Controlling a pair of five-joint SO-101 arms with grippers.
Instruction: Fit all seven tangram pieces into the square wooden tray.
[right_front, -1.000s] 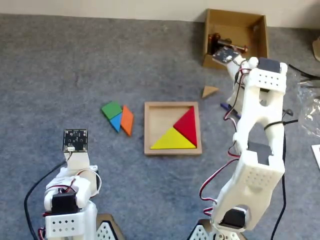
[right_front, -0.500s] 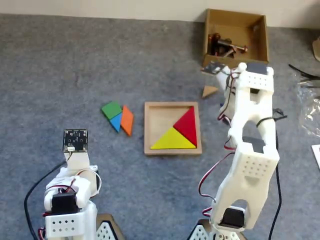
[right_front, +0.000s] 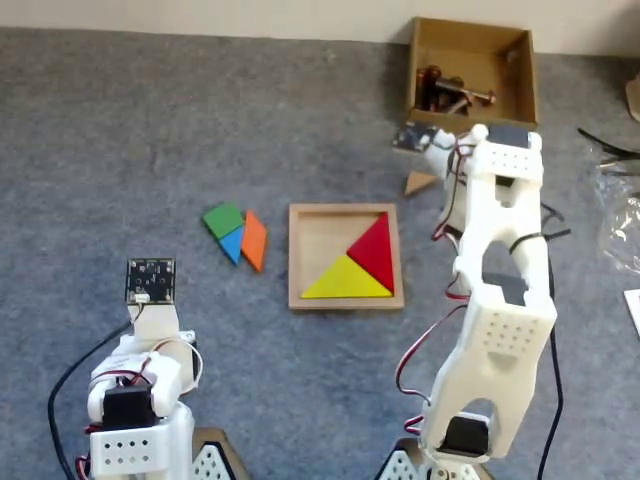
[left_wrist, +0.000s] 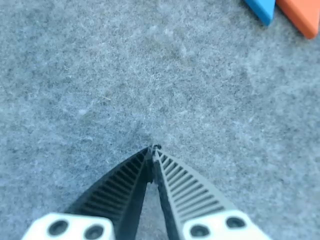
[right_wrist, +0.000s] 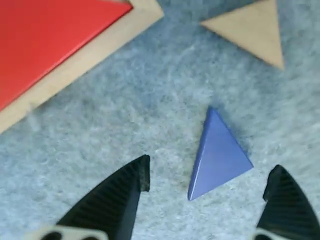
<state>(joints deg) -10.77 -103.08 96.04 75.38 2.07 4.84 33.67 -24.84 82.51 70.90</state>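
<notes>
Since a second ago the right arm (right_front: 497, 250) has swung its wrist away from the cardboard box (right_front: 470, 45) and back toward the tray, so that its head now hangs over the carpet just beside the tan triangle (right_front: 420, 182); the left arm (right_front: 140, 390) and all the loose pieces lie as they did.

In the right wrist view the right gripper (right_wrist: 210, 165) stands with its jaws wide apart, one on each side of a violet-blue triangle (right_wrist: 217, 155) that lies flat on the grey carpet (right_front: 150, 120), and neither finger touches it. The tan triangle (right_wrist: 250, 30) lies near it on the carpet, apart from it. A corner of the square wooden tray (right_wrist: 100, 55) shows close by, with the red triangle (right_wrist: 50, 35) inside.

From the high view the tray (right_front: 296, 257) holds two pieces: the red triangle (right_front: 375, 250) against its right side and the yellow triangle (right_front: 345, 280) along its near edge, the two touching. Left of the tray, well clear of it, sit the green square (right_front: 223, 218), the light blue triangle (right_front: 232, 243) and the orange parallelogram (right_front: 255, 240), packed together.

The left gripper (left_wrist: 152, 150) hovers low over bare carpet with its jaws pressed together on nothing; the light blue triangle (left_wrist: 262, 6) and the orange parallelogram (left_wrist: 302, 15) lie farther off
</notes>
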